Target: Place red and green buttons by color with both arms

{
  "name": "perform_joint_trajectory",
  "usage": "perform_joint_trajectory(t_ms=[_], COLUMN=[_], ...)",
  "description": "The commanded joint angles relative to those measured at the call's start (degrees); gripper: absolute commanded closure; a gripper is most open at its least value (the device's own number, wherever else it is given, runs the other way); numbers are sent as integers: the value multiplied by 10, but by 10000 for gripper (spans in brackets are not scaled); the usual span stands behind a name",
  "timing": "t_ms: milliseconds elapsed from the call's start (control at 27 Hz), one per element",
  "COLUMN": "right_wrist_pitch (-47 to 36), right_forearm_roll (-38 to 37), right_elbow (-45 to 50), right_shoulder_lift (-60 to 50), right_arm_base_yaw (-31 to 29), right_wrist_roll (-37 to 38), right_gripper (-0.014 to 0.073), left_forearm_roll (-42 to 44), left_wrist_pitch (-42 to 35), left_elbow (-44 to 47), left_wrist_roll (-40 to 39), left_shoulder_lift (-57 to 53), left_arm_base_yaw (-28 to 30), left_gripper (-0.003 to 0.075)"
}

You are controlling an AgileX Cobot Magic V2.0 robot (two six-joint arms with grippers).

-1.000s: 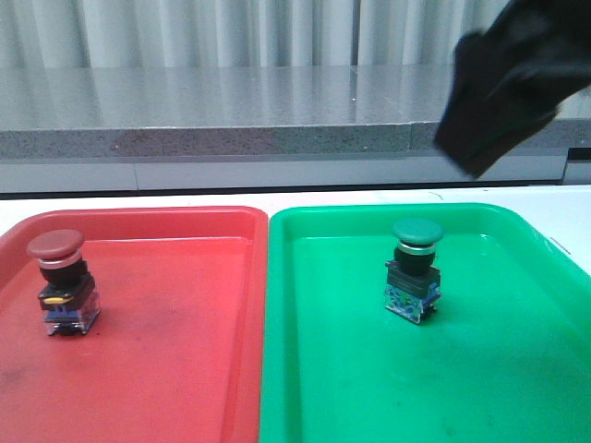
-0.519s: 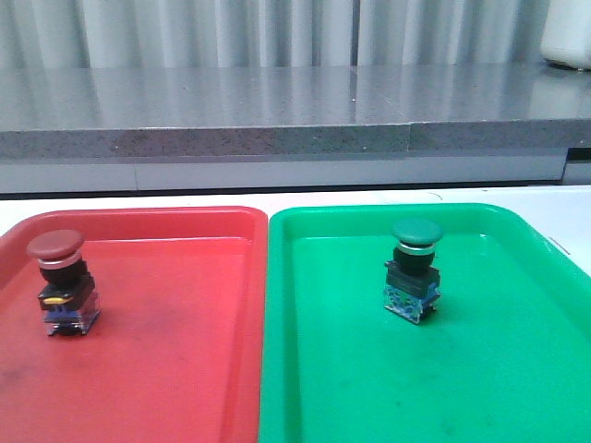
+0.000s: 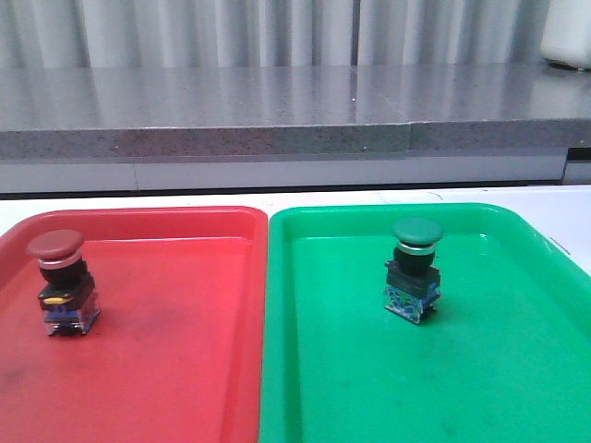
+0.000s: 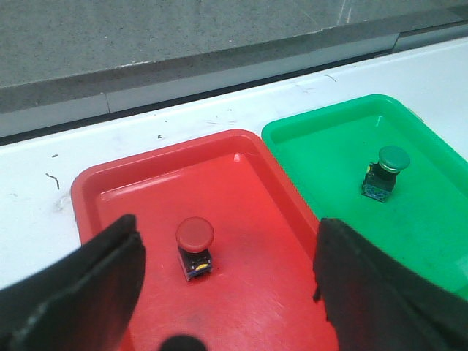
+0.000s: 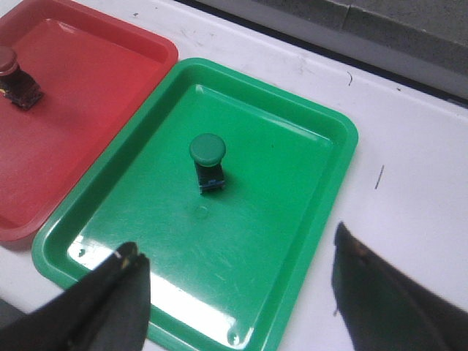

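The red button (image 3: 59, 281) stands upright in the red tray (image 3: 185, 369), at its left side. It also shows in the left wrist view (image 4: 195, 246) and the right wrist view (image 5: 14, 77). The green button (image 3: 414, 269) stands upright in the green tray (image 3: 499, 369); it also shows in the right wrist view (image 5: 208, 162) and the left wrist view (image 4: 385, 172). My left gripper (image 4: 227, 281) is open and empty, high above the red tray. My right gripper (image 5: 238, 289) is open and empty, high above the green tray's near edge. Neither arm shows in the front view.
The two trays sit side by side on a white table (image 5: 409, 168). A grey stone ledge (image 3: 277, 111) runs behind the table. A white object (image 3: 568, 37) stands at the back right on the ledge.
The right arm, seen at the upper right of the front view a second ago, has moved out of that view. The buttons have not moved.
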Motion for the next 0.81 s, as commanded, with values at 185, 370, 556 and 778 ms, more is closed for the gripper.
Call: perform_joint_trajectory(t_ms=[185, 370, 556, 778], right_wrist_pitch=[-35, -35, -35, -37], right_forearm_roll=[0, 0, 0, 0], right_elbow=[-12, -12, -12, -12], right_shoulder_lift=[0, 0, 0, 0], right_arm_base_yaw=[1, 1, 1, 1], right_wrist_roll=[-1, -1, -1, -1], right_gripper=[78, 342, 641, 701], left_forearm_roll=[-4, -4, -4, -4], left_wrist_pitch=[-42, -42, -36, -37], left_elbow=[-15, -15, -15, -15], left_wrist_roll=[1, 1, 1, 1], left_shoulder_lift=[2, 2, 2, 2], left_arm_base_yaw=[-5, -5, -5, -5], left_gripper=[239, 295, 519, 741])
